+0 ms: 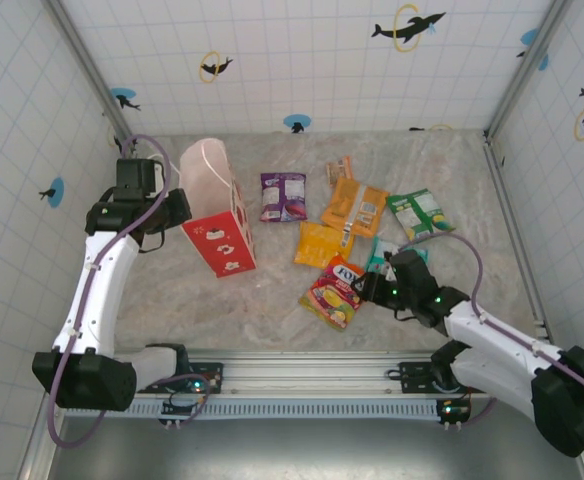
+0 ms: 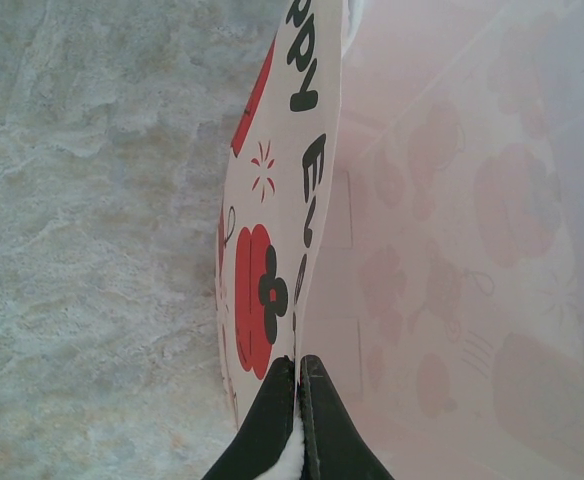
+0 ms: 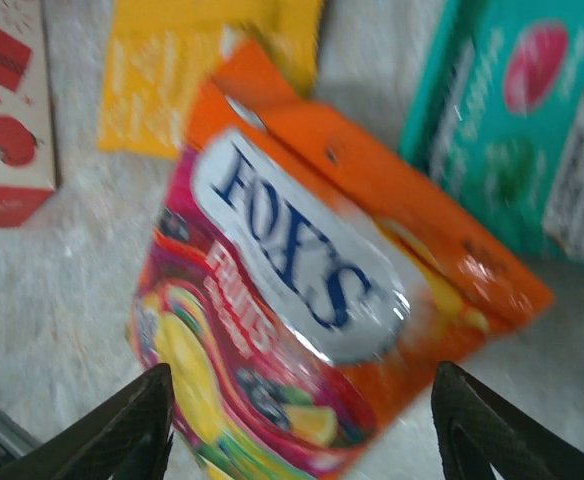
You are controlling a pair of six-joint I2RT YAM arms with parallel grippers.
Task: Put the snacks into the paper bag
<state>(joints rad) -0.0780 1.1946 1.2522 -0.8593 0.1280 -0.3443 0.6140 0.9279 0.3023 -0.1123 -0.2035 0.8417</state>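
The paper bag is gripped at its white side wall: the fingers of the left end effector are pressed together on the paper edge, and the mouth is held up and open. Over to the right of the bag, on the table, the FOX'S packet is straddled by the right end effector, its fingers spread wide on either side and nothing clamped yet.

For a clean pick, the fingers should be lowered until the packet's edges lie between them, then closed across its narrow width. The foil looks slippery, so a square, centred bite is advised. The teal packet lies just beyond, farther from the bag, and should not be caught.

6 other snacks are counted right of the bag, and none is seen inside it.

The right wrist view is blurred, so contact between fingers and foil cannot be judged. The teal packet is cut off at the frame edge. The bag's floor is hidden behind its wall in the top view.
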